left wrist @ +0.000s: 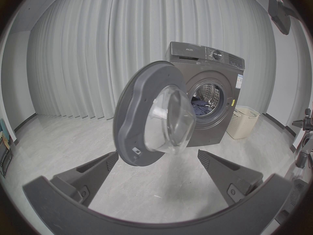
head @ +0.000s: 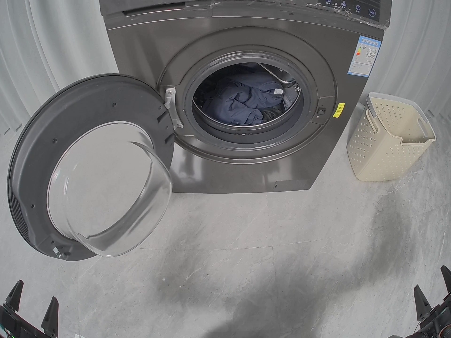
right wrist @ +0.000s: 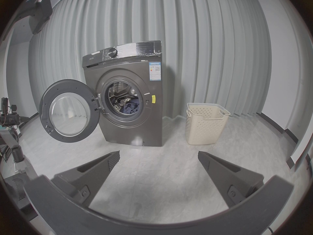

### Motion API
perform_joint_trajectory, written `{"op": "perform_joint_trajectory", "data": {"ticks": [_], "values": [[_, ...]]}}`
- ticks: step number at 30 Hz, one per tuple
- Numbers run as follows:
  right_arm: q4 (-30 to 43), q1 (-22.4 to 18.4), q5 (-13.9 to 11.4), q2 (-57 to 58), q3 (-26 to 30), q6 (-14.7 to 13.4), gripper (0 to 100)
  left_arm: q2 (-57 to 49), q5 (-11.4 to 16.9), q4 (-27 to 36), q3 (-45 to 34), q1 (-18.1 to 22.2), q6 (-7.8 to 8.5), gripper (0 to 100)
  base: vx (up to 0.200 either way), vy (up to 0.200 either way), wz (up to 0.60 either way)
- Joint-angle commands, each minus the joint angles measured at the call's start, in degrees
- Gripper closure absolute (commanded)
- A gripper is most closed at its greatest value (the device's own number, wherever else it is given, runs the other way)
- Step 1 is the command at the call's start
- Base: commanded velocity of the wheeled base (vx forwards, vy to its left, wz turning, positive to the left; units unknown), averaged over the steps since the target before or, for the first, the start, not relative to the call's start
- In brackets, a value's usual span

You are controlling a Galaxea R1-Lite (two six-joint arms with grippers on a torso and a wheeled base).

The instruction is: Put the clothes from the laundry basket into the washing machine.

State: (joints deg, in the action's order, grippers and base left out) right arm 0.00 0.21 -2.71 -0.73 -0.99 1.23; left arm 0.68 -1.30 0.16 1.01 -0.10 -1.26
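**Both claws apart, clothes in the drum**

The left gripper [head: 34, 296] hangs low over the near edge of the floor [head: 263, 240], its fingers spread apart and holding nothing. The right gripper [head: 431, 282] sits at the near right corner, also parted and holding nothing.

The washer [head: 141, 48] stands at the far edge of the floor, with its back to the curtain [head: 47, 34]. Its door [head: 33, 165] is swung wide on the left hinge, and the clear bowl of its window faces the robot. Dark blue clothes [head: 244, 102] lie bunched in the bottom of the drum [head: 292, 95], inside the rim and not hanging over it.

The cream basket [head: 376, 156] stands upright on the floor just beside the washer's right side. What shows of its inside is bare perforated wall.

The floor is grey and marbled. Pale pleated curtain runs behind the washer and along both sides. A broad stretch of floor lies between the grippers and the washer's front. The open door reaches out over its left part, closer to the left gripper than to the right.
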Motion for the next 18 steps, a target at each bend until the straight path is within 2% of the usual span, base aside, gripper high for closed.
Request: {"op": "perform_joint_trajectory", "data": {"ticks": [1, 7, 13, 16, 18], "values": [[0.00, 0.06, -0.02, 0.38, 0.90, 0.00, 0, -0.68, -0.01, 0.02, -0.92, 0.01, -0.24, 0, -0.200, 0.000, 0.00], [0.00, 0.06, -0.02, 0.29, 0.90, 0.00, 0, -0.68, -0.01, 0.02, -0.92, 0.01, -0.41, 0, -0.200, 0.000, 0.00], [0.00, -0.12, 0.16, 0.20, 0.90, 0.00, 0, -0.68, -0.01, 0.02, -0.92, 0.01, -0.50, 0, 0.000, 0.000, 0.00], [0.00, -0.12, 0.16, 0.29, 0.90, -0.09, 0, -0.68, -0.01, 0.02, -0.92, 0.01, -0.50, 0, 0.000, 0.000, 0.60], [0.00, 0.06, 0.07, 0.29, 0.90, -0.09, 0, -0.68, -0.01, 0.02, -0.92, 0.01, -0.59, 0, 0.000, 0.000, 0.00]]}}
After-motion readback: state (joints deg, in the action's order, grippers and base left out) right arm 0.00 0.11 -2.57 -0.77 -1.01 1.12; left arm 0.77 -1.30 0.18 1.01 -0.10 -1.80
